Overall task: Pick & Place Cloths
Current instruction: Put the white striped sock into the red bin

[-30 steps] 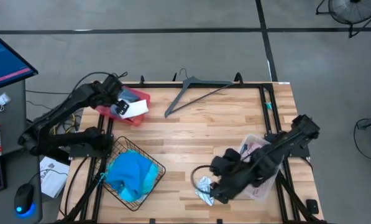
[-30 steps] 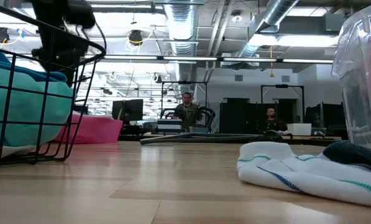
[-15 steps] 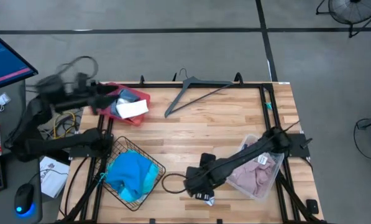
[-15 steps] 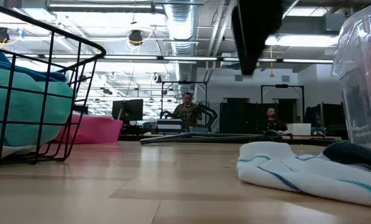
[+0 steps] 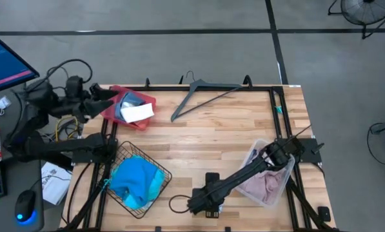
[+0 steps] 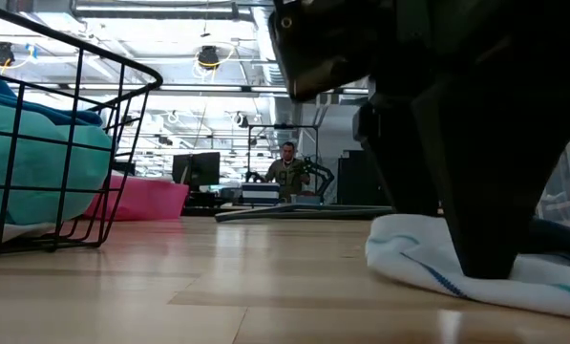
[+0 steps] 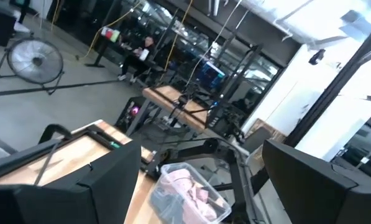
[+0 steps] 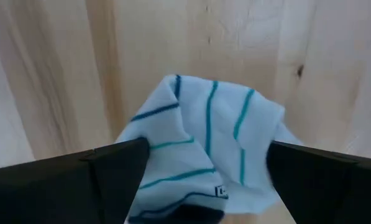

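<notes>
1. The right gripper (image 5: 205, 207) is low at the table's near edge, its jaws wide apart and straddling the striped cloth (image 8: 204, 155); the wrist view shows a dark finger (image 8: 67, 186) on each side of the fabric, not yet closed on it.
2. From table height the striped cloth (image 6: 428, 263) lies bunched flat on the wood with the gripper's dark bulk planted on it.
3. To the near left, a wire basket (image 5: 160, 183) holds the turquoise cloth (image 5: 134, 180).
4. To the near right, a clear bin (image 5: 262, 145) at the table's edge holds the pink cloth (image 5: 263, 183).
5. The table (image 5: 211, 142) is pale wooden planks, bare in the middle.
6. At the far edge lies a grey hanger (image 5: 202, 93).
7. At the far left corner sits a red tray (image 5: 111, 113) with a white cloth (image 5: 135, 113) in it.
8. The left gripper (image 5: 103, 95) hangs off the table beside the tray, jaws open and empty.
</notes>
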You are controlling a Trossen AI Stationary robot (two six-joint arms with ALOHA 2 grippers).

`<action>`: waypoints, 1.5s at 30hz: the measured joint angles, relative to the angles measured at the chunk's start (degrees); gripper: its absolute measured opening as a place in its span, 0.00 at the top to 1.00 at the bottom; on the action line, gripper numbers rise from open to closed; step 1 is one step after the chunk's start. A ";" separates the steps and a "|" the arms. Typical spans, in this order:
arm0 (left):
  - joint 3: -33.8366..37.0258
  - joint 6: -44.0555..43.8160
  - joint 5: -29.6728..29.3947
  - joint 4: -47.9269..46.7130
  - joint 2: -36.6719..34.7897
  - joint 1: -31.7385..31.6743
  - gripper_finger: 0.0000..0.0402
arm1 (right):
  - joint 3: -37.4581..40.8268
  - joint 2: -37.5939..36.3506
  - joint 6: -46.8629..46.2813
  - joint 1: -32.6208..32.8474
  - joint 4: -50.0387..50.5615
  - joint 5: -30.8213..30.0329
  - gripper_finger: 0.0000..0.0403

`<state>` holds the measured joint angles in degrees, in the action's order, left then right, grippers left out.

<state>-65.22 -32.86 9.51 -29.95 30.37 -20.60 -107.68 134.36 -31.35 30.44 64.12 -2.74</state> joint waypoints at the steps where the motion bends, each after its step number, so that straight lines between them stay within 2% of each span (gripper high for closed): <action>1: 0.01 0.04 0.01 0.17 0.70 0.00 0.21 | -0.08 0.42 -0.02 0.12 0.06 0.12 0.25; 4: 0.04 0.80 0.03 0.39 2.27 0.00 0.21 | -0.25 1.92 -0.01 0.34 -0.05 0.25 0.38; 6: 0.04 0.91 0.01 0.55 3.23 0.00 0.21 | -0.26 2.08 0.10 0.34 -0.27 0.82 0.55; 9: 0.04 3.40 0.74 0.55 4.84 0.00 0.21 | -0.04 0.68 1.83 -0.31 -0.82 0.42 0.89; 10: 0.04 4.73 1.55 0.55 5.49 0.00 0.21 | 0.17 -0.24 2.51 -0.85 -1.28 -0.08 0.93; 13: 0.04 8.25 3.97 0.52 7.24 0.00 0.21 | 0.60 -3.59 3.15 -3.56 -1.58 -4.70 0.94; 19: 0.04 14.82 5.48 0.55 10.93 0.06 0.21 | 0.13 -20.31 5.10 -9.07 -2.80 -12.74 0.97; 23: 0.08 20.47 6.36 1.74 14.62 1.59 0.21 | 0.38 -29.05 8.65 -12.72 -8.75 -18.84 0.99; 27: 0.08 25.13 7.52 7.84 19.26 4.68 0.21 | 0.05 -36.23 11.42 -16.67 -14.02 -20.32 0.99; 31: 0.08 29.34 7.48 16.19 24.97 7.97 0.21 | 0.31 -38.14 14.72 -19.56 -16.54 -19.93 0.99; 35: 0.08 31.45 7.64 20.41 30.77 9.52 0.21 | 0.11 -38.95 16.21 -21.65 -17.51 -19.93 0.99; 45: 0.10 27.85 13.08 27.80 42.77 9.51 0.21 | 0.20 -36.59 19.56 -22.74 -22.39 -19.80 0.99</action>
<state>-65.12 -5.02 22.59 -2.15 73.14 -11.09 -107.48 97.77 -11.80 7.70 41.73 -22.55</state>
